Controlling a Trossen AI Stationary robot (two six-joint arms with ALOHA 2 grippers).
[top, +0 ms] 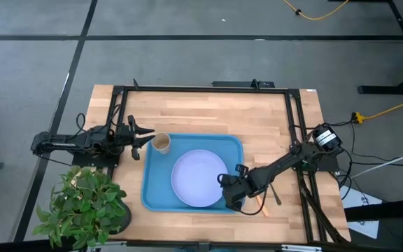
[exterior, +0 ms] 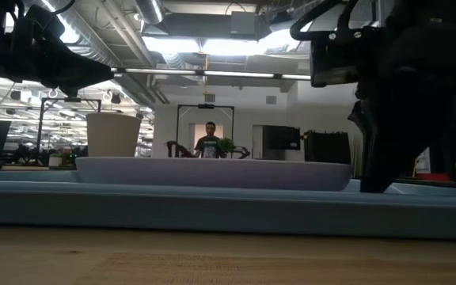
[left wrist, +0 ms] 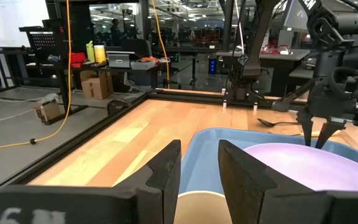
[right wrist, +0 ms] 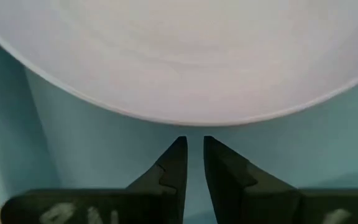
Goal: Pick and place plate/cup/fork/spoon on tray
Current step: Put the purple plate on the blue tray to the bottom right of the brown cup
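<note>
The large bright blue plastic tray (top: 152, 196) w/ raised rim sits mid-table on the pale wood table (top: 208, 112); the round flat pale lavender plate (top: 198, 178) lies flat inside it, and the small tan-beige cup (top: 161, 143) stands upright at the tray's far left corner, apart from the plate. Left gripper (top: 143, 136) sits just beside the cup, jaws a little apart w/ the cup rim showing just past the tips in the left wrist view, so it looks released, not gripped. Right gripper (right wrist: 192, 163) hangs low over bare tray floor at the plate's near-right edge, tips narrowly apart, holding nothing, not touching the plate. Fork w/ light wooden-orange handle (top: 261, 204) and slim dark spoon (top: 275, 194) lie on the table just right of the tray, near the right arm, so cup looks done, plate is still being adjusted and cutlery is to come after. Prob. next for the right arm: stay low in the tray and nudge the plate a little left, then lift clear of the tray rim, swing over the cutlery, open wider, line the fingers across a handle, come straight down, pinch mid-handle. The two lie close, so take one at a time; a thin handle flat on wood can slip from the tips. Person stands far off in the room behind, seen in the low view.
</note>
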